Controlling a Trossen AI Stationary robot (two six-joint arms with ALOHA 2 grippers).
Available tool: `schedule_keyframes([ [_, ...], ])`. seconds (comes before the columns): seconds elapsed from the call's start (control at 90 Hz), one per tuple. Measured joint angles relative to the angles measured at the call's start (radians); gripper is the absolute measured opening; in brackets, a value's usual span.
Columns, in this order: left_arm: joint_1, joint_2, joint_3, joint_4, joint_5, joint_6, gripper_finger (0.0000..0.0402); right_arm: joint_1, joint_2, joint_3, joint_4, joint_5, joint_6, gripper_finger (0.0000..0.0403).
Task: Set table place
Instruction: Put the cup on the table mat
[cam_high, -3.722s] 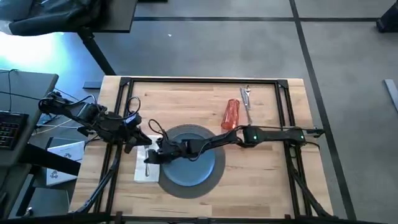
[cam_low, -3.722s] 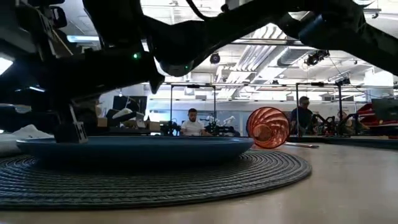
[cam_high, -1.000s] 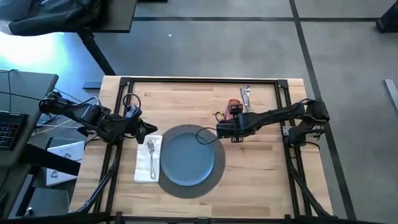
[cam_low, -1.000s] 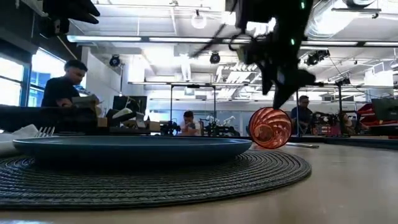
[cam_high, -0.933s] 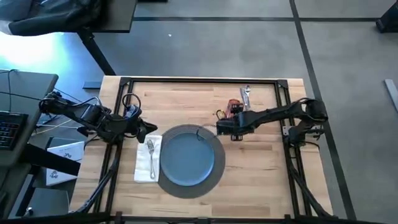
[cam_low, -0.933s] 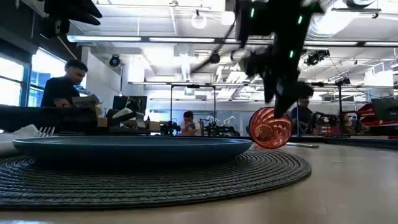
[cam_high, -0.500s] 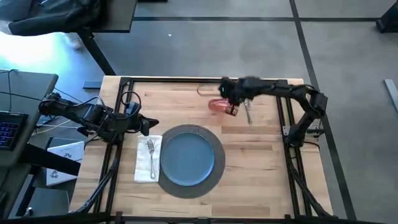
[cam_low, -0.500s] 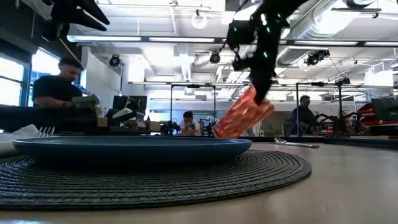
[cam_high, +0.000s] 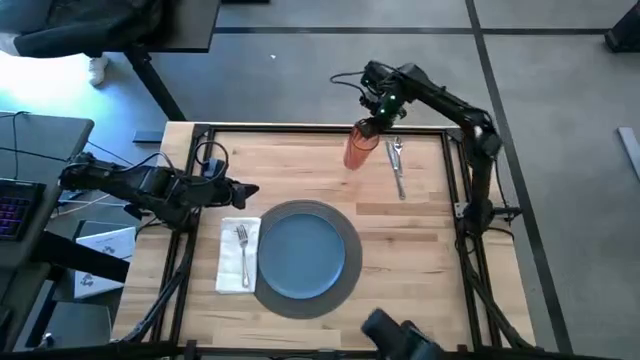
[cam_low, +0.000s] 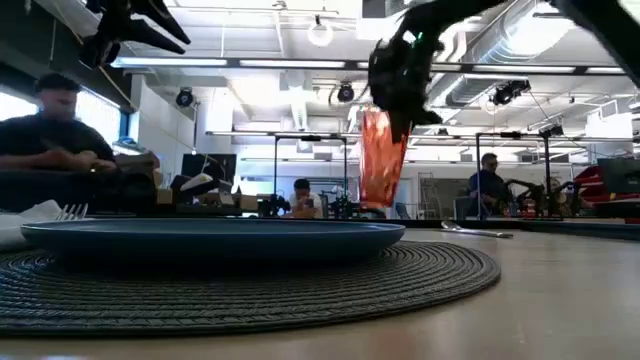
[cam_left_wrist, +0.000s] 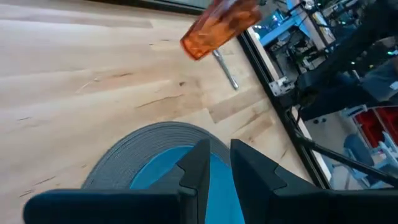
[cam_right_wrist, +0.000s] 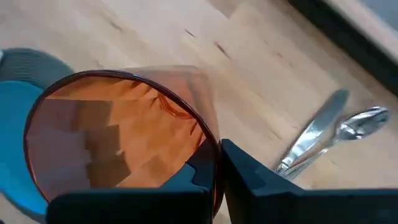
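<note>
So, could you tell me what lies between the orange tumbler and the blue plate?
Only bare wood of the table, then the mat's rim, seen from the high view.

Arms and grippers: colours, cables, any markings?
Both arms are dark, jointed tubes with loose black cables looping off them. The right gripper has flat, black, angular fingers; the left gripper matches. A green light glows on the right wrist.

Bright overhead lighting — window glare, left edge.

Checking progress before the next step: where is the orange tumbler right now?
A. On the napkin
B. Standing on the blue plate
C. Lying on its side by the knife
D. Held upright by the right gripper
D: the right gripper pinches the rim of the orange tumbler, which is upright near the table's far edge.
</note>
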Motion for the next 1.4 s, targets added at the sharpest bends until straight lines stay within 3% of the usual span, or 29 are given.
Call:
schedule_keyframes([
  [0.3, 0.009, 0.002, 0.0, 0.003, 0.022, 0.001, 0.0051, 0.02, 0.072, 0.003, 0.049, 0.003, 0.001, 0.0007],
  [0.611, 0.009, 0.002, 0.0, 0.002, 0.034, 0.018, 0.0051, 0.032, 0.062, 0.002, 0.053, 0.006, -0.01, 0.0136],
  [0.756, 0.009, 0.002, -0.001, 0.002, 0.046, 0.026, 0.0051, 0.032, -0.008, 0.003, 0.05, 0.018, -0.027, 0.0189],
  [0.9, 0.009, 0.002, -0.001, 0.002, 0.052, 0.027, 0.0051, 0.019, -0.098, 0.002, 0.004, 0.07, -0.054, 0.0214],
  [1.067, 0.009, 0.002, -0.001, 0.002, 0.052, 0.044, 0.0051, 0.016, -0.181, -0.006, -0.136, 0.174, -0.116, 0.0214],
  [1.178, 0.009, 0.002, -0.001, 0.002, 0.06, 0.044, 0.0051, 0.004, -0.276, -0.16, -0.107, 0.213, -0.127, 0.0203],
  [1.4, 0.006, 0.002, -0.001, 0.003, 0.098, 0.043, 0.0051, -0.055, -0.526, -0.757, 0.293, 0.213, 0.002, 0.0186],
])
